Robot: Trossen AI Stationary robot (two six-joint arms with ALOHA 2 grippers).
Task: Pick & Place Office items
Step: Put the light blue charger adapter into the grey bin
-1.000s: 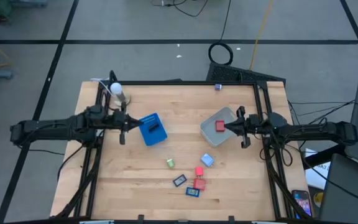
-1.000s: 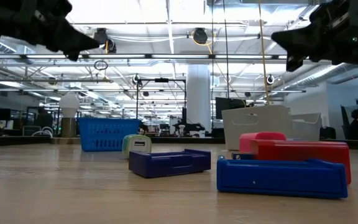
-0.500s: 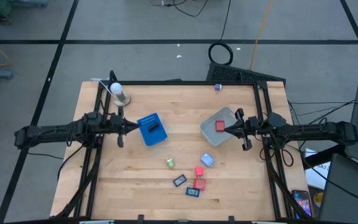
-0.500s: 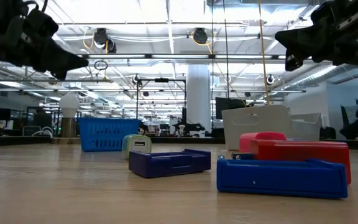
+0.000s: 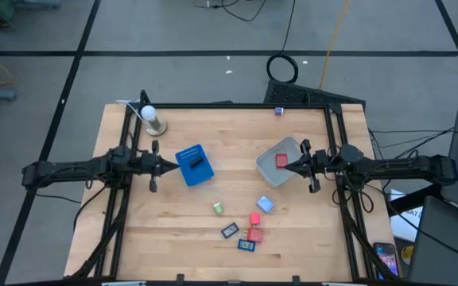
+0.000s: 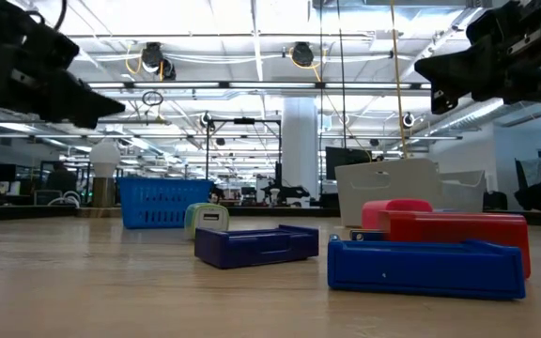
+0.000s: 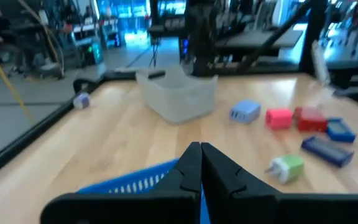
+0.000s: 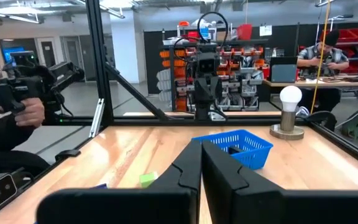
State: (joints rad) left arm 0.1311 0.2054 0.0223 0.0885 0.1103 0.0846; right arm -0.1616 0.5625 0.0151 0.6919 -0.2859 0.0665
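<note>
Office items, small red, green, light-blue and dark blocks [image 5: 250, 223], lie scattered near the table's front centre. Both the left gripper [image 5: 165, 166] and right gripper [image 5: 289, 166] hover with fingers together; either should spread them, then descend squarely over one isolated piece.

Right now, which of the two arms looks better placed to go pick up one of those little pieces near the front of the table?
Probably the right. Its tool hangs by the clear tub, with the light-blue block and red blocks lying just toward the front. The left tool sits beside the blue basket, farther from most pieces.
</note>
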